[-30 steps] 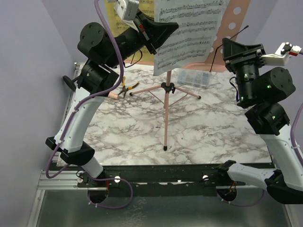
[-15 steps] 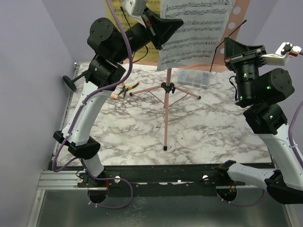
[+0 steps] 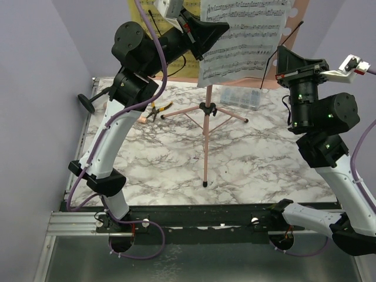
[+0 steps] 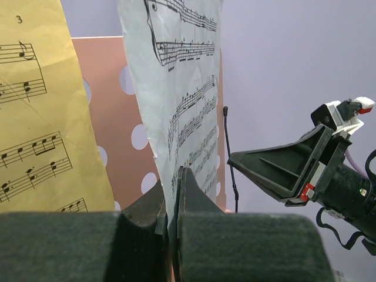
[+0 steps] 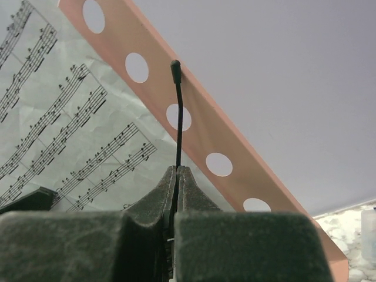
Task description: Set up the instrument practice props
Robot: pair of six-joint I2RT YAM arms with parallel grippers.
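Note:
The pink music stand (image 3: 205, 141) stands on its tripod mid-table, its perforated desk (image 4: 117, 117) at the top. My left gripper (image 3: 223, 27) is shut on the left edge of the white music sheet (image 4: 182, 76), held against the desk beside the yellow sheet (image 4: 35, 117). At the desk's right side my right gripper (image 5: 177, 168) is shut on a thin black rod (image 5: 178, 117) that rises in front of the desk (image 5: 200, 141). The black mic stand (image 3: 87, 103) lies at the table's left edge. The pink-beige microphone (image 3: 141, 119) lies near it.
Yellow-handled pliers (image 3: 157, 110) lie left of the tripod legs. A clear compartment box (image 3: 239, 97) sits behind the stand on the marble table (image 3: 264, 164). Purple walls close in on the left, back and right.
My left gripper has carried the white sheet slightly right along the desk. My right gripper has closed its fingers onto the thin black rod.

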